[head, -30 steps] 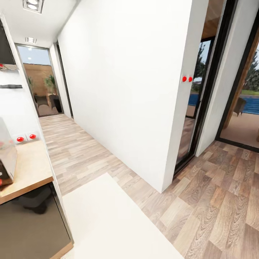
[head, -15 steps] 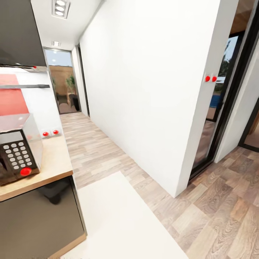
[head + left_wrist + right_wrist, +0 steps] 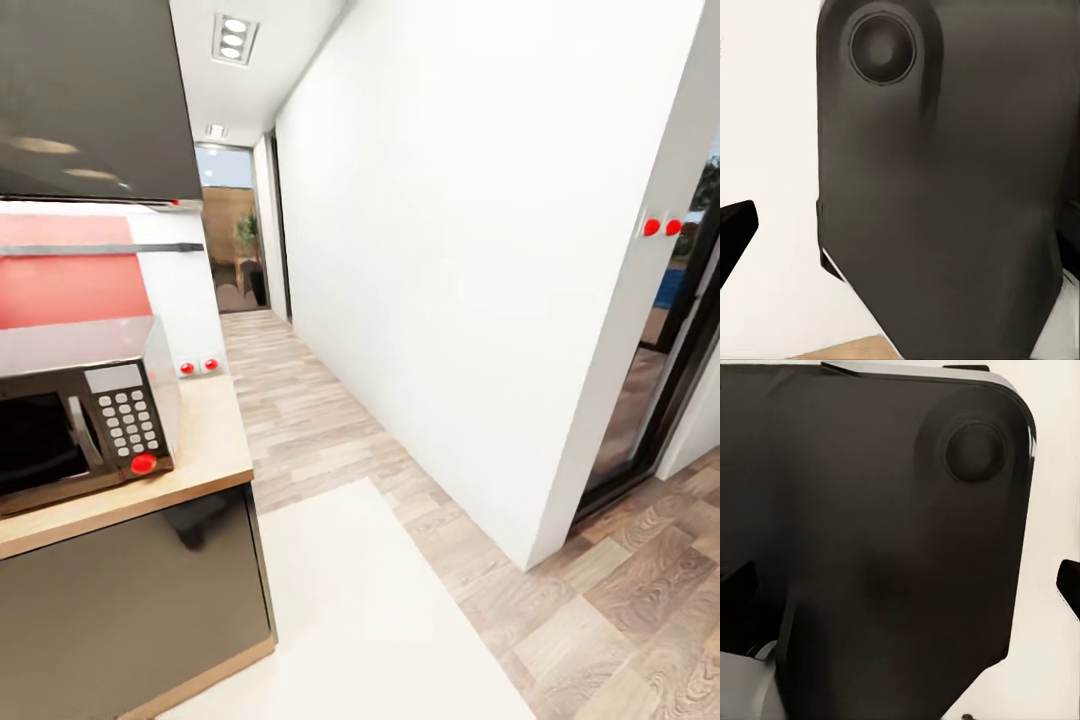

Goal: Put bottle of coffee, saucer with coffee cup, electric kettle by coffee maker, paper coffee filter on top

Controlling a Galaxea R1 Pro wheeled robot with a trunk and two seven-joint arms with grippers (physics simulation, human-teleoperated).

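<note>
At the left edge of your head view the kitchen worktop (image 3: 215, 440) ends in a pale wood-look corner above a glossy dark grey cabinet front (image 3: 130, 600). On it sits a microwave (image 3: 85, 410), silver-topped, with a dark door, a keypad and a red button at the lower right of its panel. Half a second ago you saw only its keypad end at the frame's edge, and a second ago barely a sliver; the whole scene has slid rightward, so your camera has swung left, not the things. Behind the microwave is a red wall panel (image 3: 70, 285), with a dark overhead cabinet (image 3: 90, 95) above and a thin dark shelf rail (image 3: 100, 248) between; more of all three shows now than before. Two red switches (image 3: 198, 367) sit on the wall just past the worktop's far end.

Ahead of you a corridor of wood-plank floor (image 3: 300, 400) runs to a glass door (image 3: 240, 240), with a large white wall (image 3: 470, 250) at its right carrying two more red switches (image 3: 662, 227). A pale rug (image 3: 350, 620) lies beside the cabinet.

None of the coffee things lies on the stretch of worktop you see.

Your left wrist view faces a dark rounded robot housing (image 3: 945, 187) up close, and your right wrist view a similar one (image 3: 870, 547). A black tip pokes in at each picture's edge, but I cannot tell whether either claw is open or closed.
</note>
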